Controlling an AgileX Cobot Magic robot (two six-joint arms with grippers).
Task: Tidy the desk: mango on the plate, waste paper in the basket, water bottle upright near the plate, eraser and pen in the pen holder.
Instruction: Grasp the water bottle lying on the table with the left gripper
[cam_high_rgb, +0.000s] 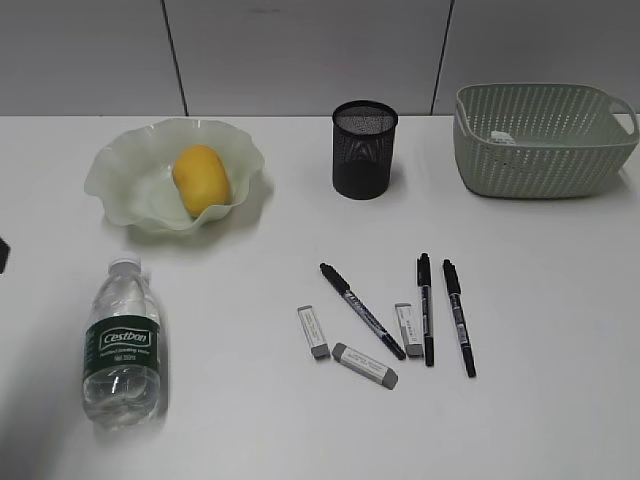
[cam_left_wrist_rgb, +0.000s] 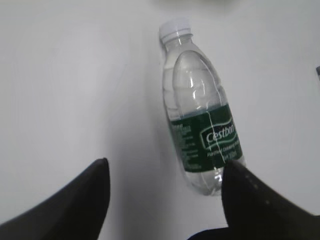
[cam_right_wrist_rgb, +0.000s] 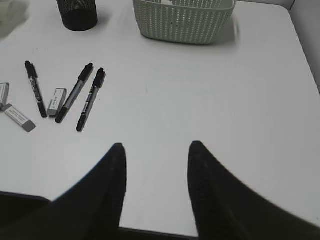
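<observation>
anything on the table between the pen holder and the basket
No. In the exterior view, only bare white table lies between the pen holder and the basket.

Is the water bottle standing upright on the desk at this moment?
No, the water bottle lies on its side on the desk, cap pointing toward the plate.

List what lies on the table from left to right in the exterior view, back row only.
plate holding the mango → pen holder → basket
</observation>
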